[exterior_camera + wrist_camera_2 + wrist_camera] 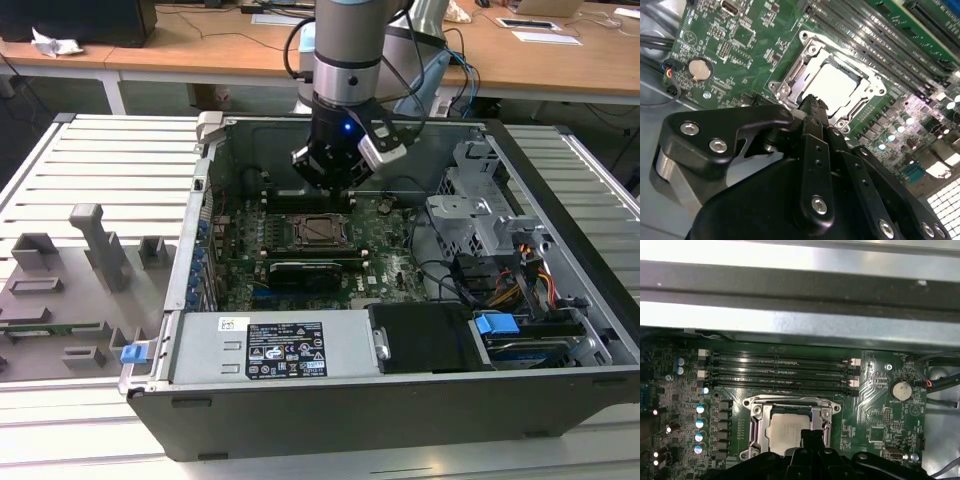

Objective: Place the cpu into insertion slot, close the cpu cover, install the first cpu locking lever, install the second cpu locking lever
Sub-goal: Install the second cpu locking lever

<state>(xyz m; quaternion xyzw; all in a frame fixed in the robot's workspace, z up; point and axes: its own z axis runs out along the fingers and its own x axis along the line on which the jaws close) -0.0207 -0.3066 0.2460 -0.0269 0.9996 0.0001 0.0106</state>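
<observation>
Grey slatted table (100, 160) under an open computer case (300, 405), with wooden desks behind at 12 o'clock.

Fingers (813, 112) pressed tight together, nothing seen between them. Gripper (812, 101) tip hanging just over the cover (875, 90). Hard to tell if touching it or just above. In the exterior view, gripper (335, 180) at 12 o'clock from the cpu (320, 230), close over it.

Cpu (837, 82) lying flat in the slot (807, 47), shiny silver top facing up. Cover looks folded down around it, with the chip showing through the big window.

Likely a light little chip, stiff and flat, smooth on top and easy to slip. Likely easy to hurt too, so best held by two side edges, never from below. Cover thin metal, stiff, likely a bit springy, so best pushed on the frame and not on the chip. Levers likely thin springy wire, best caught near the free end.

Around the slot on the green board: long black memory slots (780, 372) and a round coin battery (898, 389). In the exterior view, memory slots at 12 o'clock from the cpu and a black card (310, 272) at 6 o'clock.

Near side of the cpu (785, 432) and cover (756, 430) blocked by the black gripper body in both wrist views. Levers too thin to pick out, so no telling if locked or loose.
</observation>
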